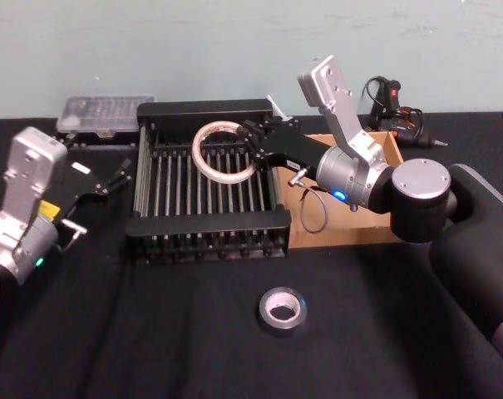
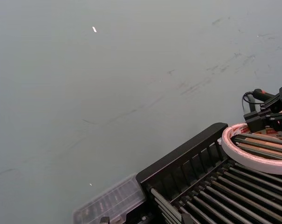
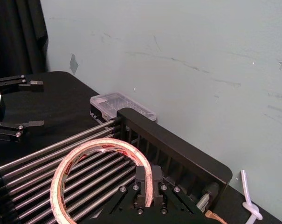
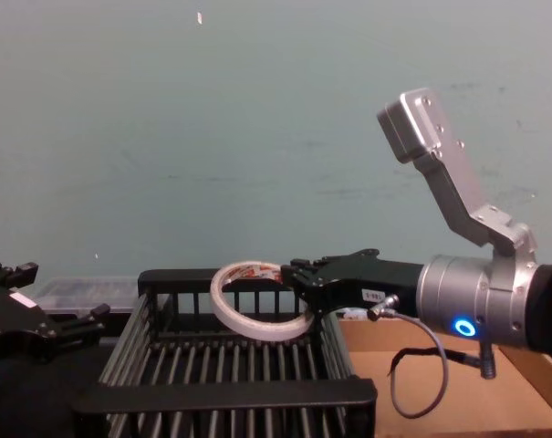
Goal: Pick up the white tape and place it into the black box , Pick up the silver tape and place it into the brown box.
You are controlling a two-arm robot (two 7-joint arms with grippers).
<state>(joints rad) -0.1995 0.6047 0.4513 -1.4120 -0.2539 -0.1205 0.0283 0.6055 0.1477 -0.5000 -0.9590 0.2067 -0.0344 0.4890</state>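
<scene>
From the head view we see the right pincer (image 1: 253, 143) clamping the white tape (image 1: 224, 153) by its rim above the black box (image 1: 208, 224), ready for release, while the silver tape (image 1: 282, 310) waits on the worktop (image 1: 151, 332). In the right wrist view the left pincer (image 3: 19, 105) idles spread wide. The chest view shows the roll tilted, clear of the bars.

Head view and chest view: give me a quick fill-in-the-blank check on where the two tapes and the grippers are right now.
1. The right gripper is shut on the ____ tape, holding it over the black box.
2. The silver tape lies on the ____, in front of both boxes.
3. The left gripper is open, on the ____ side of the black box.
4. The brown box sits to the ____ of the black box.

Missing words: white; table; left; right
</scene>
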